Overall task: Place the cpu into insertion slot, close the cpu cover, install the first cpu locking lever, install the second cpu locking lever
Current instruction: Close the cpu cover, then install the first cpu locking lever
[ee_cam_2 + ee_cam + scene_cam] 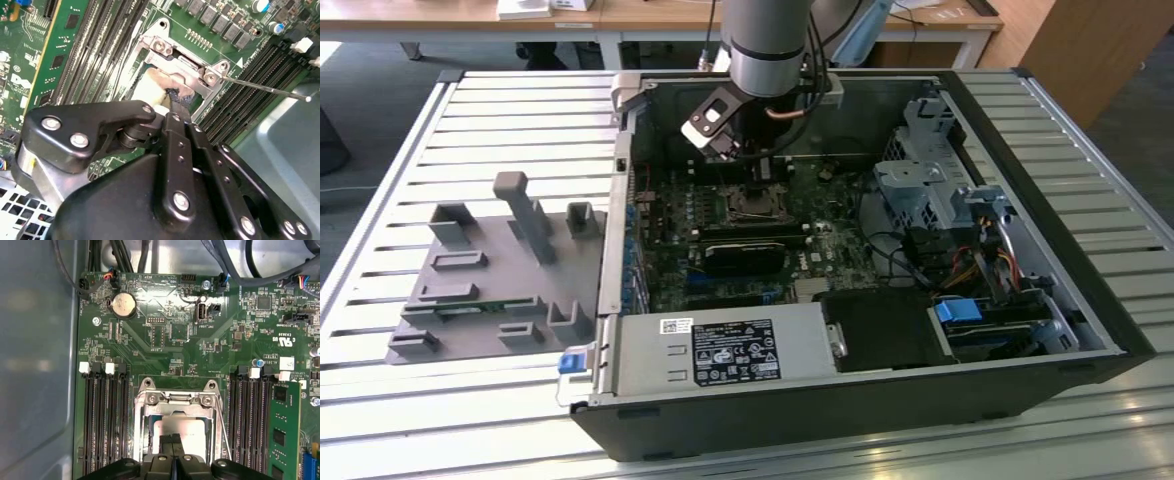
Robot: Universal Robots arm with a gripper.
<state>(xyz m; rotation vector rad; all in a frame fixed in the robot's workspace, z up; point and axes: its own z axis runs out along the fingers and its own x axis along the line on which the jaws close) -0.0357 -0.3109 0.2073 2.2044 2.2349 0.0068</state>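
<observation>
The cpu [186, 426] lies flat in the socket on the motherboard [150, 352]. In the first wrist view its pale top shows through the window of the silver cpu cover [144, 415] that frames it. Whether the cover sits fully down I cannot tell. The pincer [172, 444] is clenched, its fingers pressed together with nothing visible between them. Its tips are over the cpu's edge, and I cannot tell whether they touch it.

In the exterior view, a grey fixture plate [467, 290] with upright posts rests on the slatted bench [494, 110], at nine o'clock from the open computer case [854, 415]. Inside the case the power supply [720, 350] sits at six o'clock from the socket, and a black card [740, 255] lies between the two. The arm [767, 40] comes down from twelve o'clock, and its pincer [747, 188] is just above the socket. A drive cage [921, 180] stands at three o'clock.

In the second wrist view, a thin locking lever [265, 88] juts out from the socket corner, raised and unlatched, beside the memory slots [250, 75].
</observation>
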